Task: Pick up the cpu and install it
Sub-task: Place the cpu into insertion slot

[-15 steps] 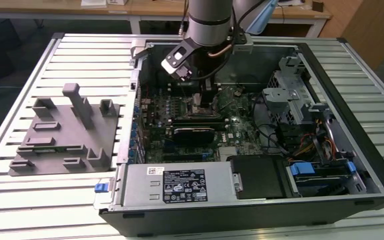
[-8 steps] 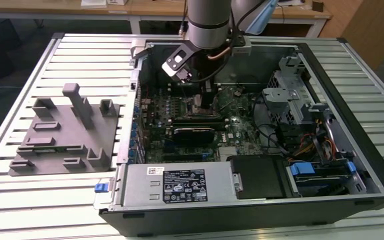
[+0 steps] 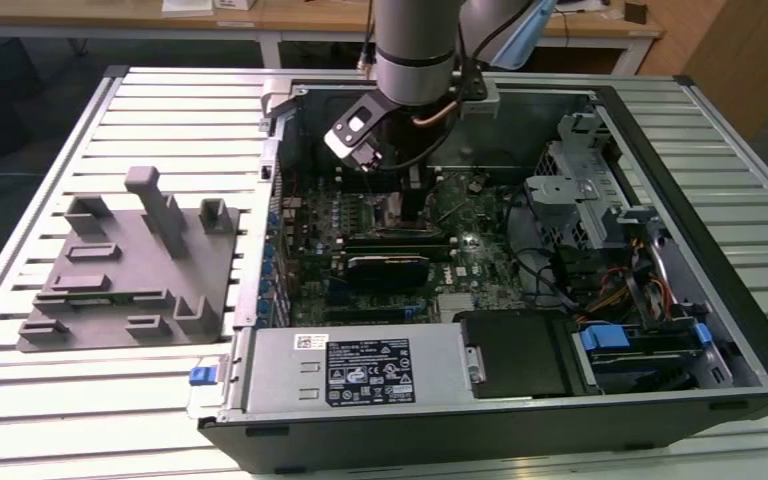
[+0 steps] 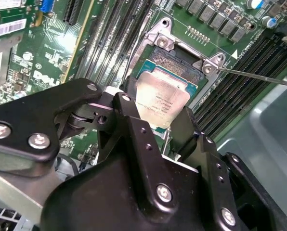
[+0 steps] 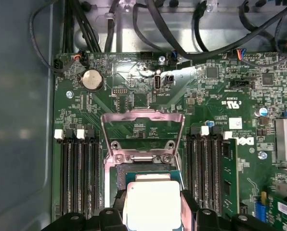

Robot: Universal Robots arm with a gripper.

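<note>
Pale slatted metal worktop (image 3: 171, 110), with wooden desks (image 3: 304, 15) behind it. On the worktop lies an open computer case (image 3: 491, 430), side panel off, interior facing up. Just beside the case, on the exterior view's left, sits a grey moulded fixture (image 3: 124, 265) with upright posts and blocks. A silver power supply box (image 3: 357, 368) with a label occupies the near edge of the case.

Arm (image 3: 411, 40): reaches down from above into the far half of the case as the exterior view shows it, over the green board (image 5: 134, 86).

Hand (image 4: 158, 109): black, two fingers (image 4: 186, 127) pressed against opposite edges of the cpu (image 4: 162, 100) — the chip is pinched between them, silver top showing.

Location of the cpu: directly over the socket (image 4: 175, 60). In the first wrist view the cpu (image 5: 152, 204) covers part of the socket opening. Whether it touches the socket cannot be told.

Socket condition: retaining frame (image 5: 142, 130) swung open and standing up off the board; contact field exposed beyond the chip.

Surroundings — rows of black memory slots (image 5: 78, 168) flank the socket on both sides; a coin battery (image 5: 91, 79) sits beyond the frame; black cables (image 5: 182, 29) run along the case wall past the board's edge
</note>
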